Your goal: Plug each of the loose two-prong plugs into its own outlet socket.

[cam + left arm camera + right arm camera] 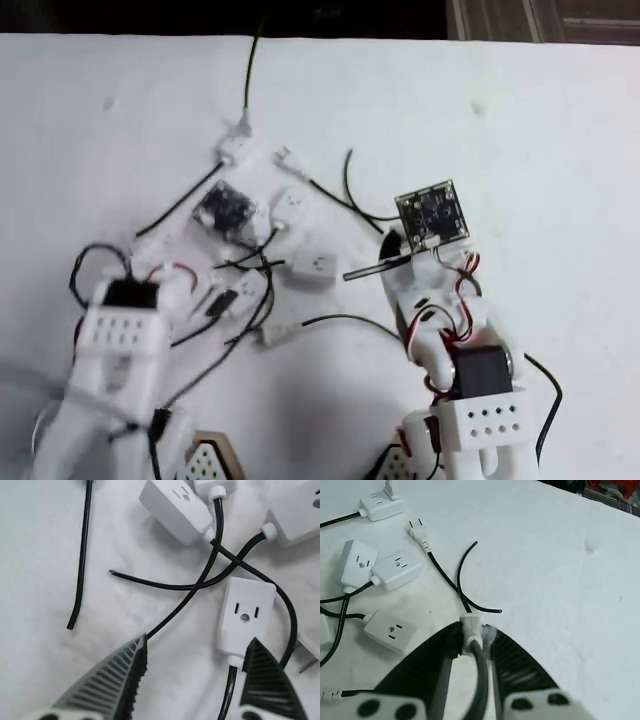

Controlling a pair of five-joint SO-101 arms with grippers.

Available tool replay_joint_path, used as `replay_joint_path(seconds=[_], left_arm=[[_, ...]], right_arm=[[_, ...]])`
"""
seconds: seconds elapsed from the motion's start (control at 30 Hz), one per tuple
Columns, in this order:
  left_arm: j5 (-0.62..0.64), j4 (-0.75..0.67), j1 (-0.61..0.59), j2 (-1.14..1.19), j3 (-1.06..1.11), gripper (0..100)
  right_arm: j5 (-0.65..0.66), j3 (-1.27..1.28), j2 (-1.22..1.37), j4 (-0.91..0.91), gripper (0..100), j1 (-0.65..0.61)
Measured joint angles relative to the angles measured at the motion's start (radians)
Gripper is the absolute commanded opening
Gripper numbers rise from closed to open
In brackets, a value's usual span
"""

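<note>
The high view looks down over the counter (pixel 520 130); both wrist views sit close, sharing the outlet sockets (pixel 312 266).

**Illumination.** Bright, diffuse light falls from above on the white tabletop (pixel 520 110), which in the high view is washed almost to flat glare. A dark band of unlit room lies beyond its far edge. Shadows are soft and shallow throughout. In the left wrist view an outlet socket (pixel 245 617) throws a faint grey fringe, and a loose black cable (pixel 82 555) throws almost none. In the right wrist view a shallow dent in the tabletop shows by gentle shading. The white plug (pixel 470 628) in the right arm's jaws stands bright against their dark faces.
</note>
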Motion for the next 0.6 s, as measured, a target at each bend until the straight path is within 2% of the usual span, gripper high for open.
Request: replay_joint_path(seconds=[0.13, 0.37, 0.6], left_arm=[[0.0, 0.017, -0.003, 0.212, -0.124, 31], [-0.064, 0.206, 0.06, 0.384, -0.259, 27], [-0.074, 0.193, 0.078, 0.516, -0.336, 25]], right_arm=[[0.0, 0.014, 0.002, 0.0, 1.8, 0.002], [0.0, 0.014, 0.002, 0.0, 1.8, 0.0], [0.0, 0.014, 0.002, 0.0, 1.8, 0.0]])
